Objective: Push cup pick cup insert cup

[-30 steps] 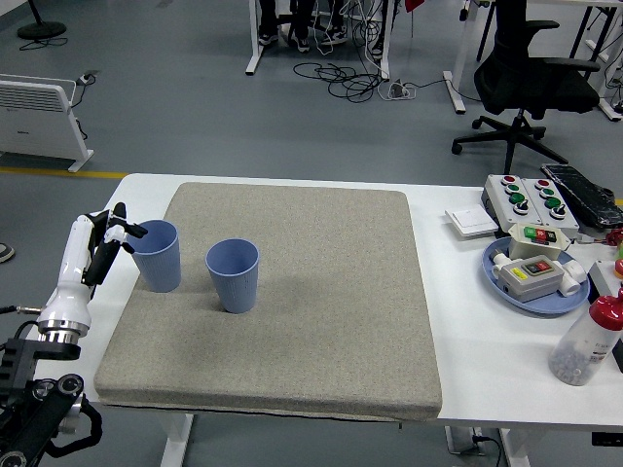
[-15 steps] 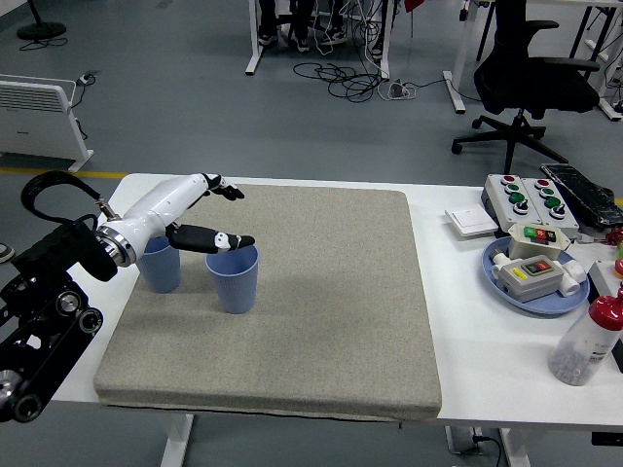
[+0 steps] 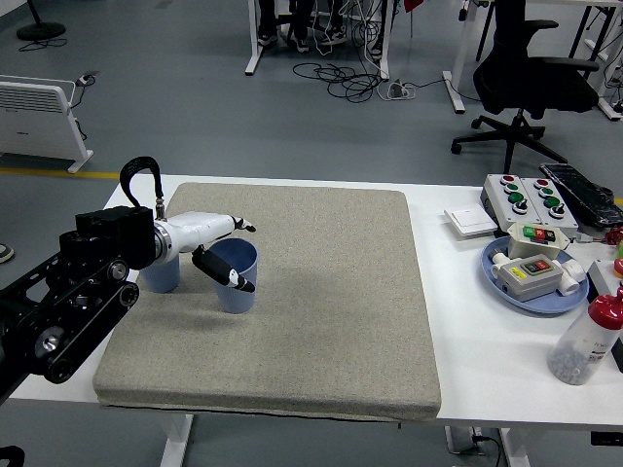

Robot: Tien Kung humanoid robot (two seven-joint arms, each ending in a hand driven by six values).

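Two blue cups stand upright on the grey mat at its left side. The left cup is partly hidden behind my left forearm. The right cup stands just beside it. My left hand, white with black fingertips, reaches in from the left at the right cup's rim. Its thumb lies across the cup's front wall and its fingers stretch straight past the rim's far side. The fingers are spread and not closed on the cup. My right arm is out of view.
At the table's right are a blue plate holding a button box, a grey button panel, a small white box and a red-capped bottle. An office chair stands beyond the table.
My left arm swung in from the table's left edge, over the cups, and the hand has dropped to the right cup's rim with its thumb in front. Both cups stay in place.
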